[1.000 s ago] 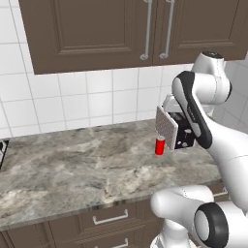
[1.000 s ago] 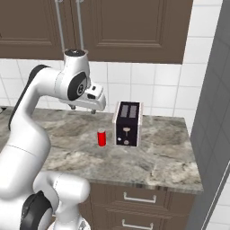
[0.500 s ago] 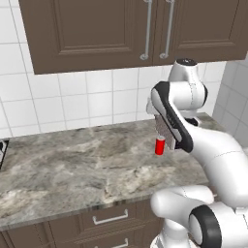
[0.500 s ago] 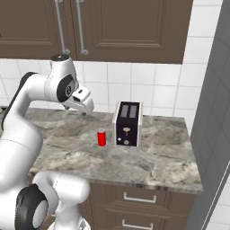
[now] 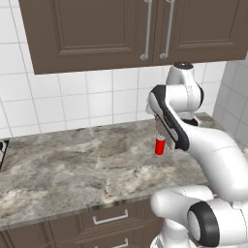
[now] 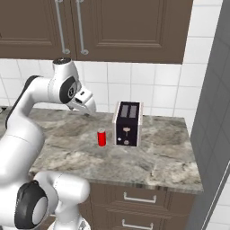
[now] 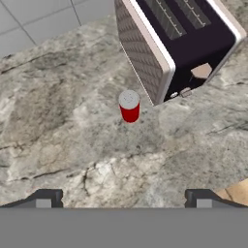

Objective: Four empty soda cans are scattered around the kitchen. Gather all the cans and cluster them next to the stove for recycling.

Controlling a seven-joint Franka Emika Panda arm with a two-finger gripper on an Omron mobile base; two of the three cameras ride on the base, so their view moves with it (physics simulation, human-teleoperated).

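Bright red can [image 7: 129,106] upright beside toaster [image 7: 177,43], slots facing hand view, hand [image 7: 123,197] fingers apart

Two rear base views flanking counter [image 5: 72,169], hand view overhead

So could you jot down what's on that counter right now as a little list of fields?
surface: grey marbled counter
can: one bright red soda can, upright, standing free
beside it: black toaster with two slots, close to the can but apart
gripper: open, above the counter, holding nothing
backdrop: white wall tiles, dark brown cabinets above
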